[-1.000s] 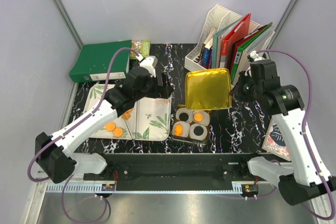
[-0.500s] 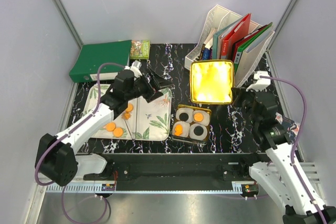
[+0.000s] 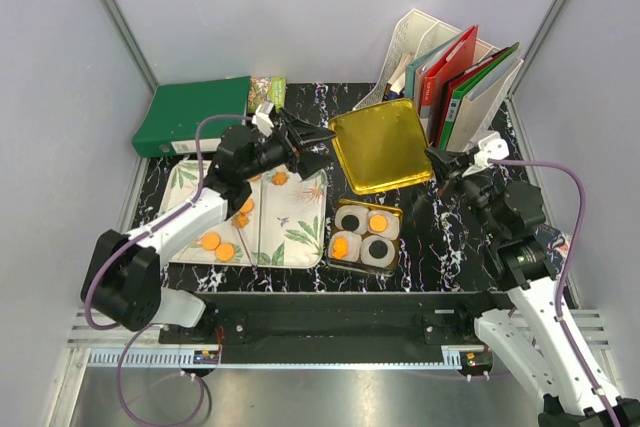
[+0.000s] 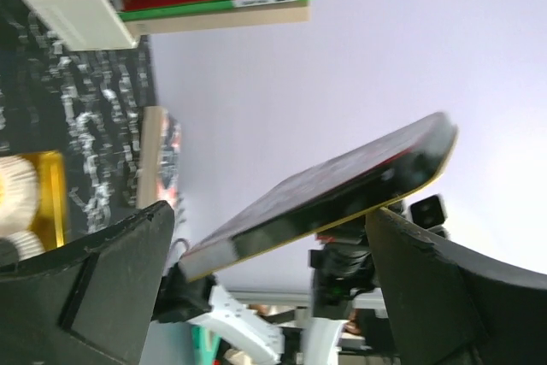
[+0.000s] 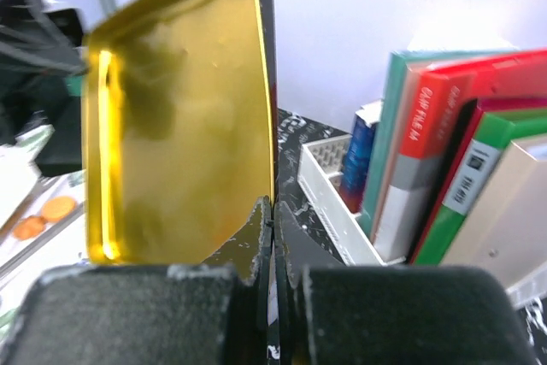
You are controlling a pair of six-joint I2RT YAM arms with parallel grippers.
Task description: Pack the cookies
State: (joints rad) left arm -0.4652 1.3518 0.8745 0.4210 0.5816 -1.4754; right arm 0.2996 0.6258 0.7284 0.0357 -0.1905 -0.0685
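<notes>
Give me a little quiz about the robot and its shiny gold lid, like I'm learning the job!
1. True or false: the right gripper is shut on the edge of the gold lid.
2. How many white paper cups hold a cookie? A) two B) four C) six
3. Fill the gap: the loose orange cookies lie on the leaf-patterned ____.

Key: 1 true; 2 B; 3 tray.
</notes>
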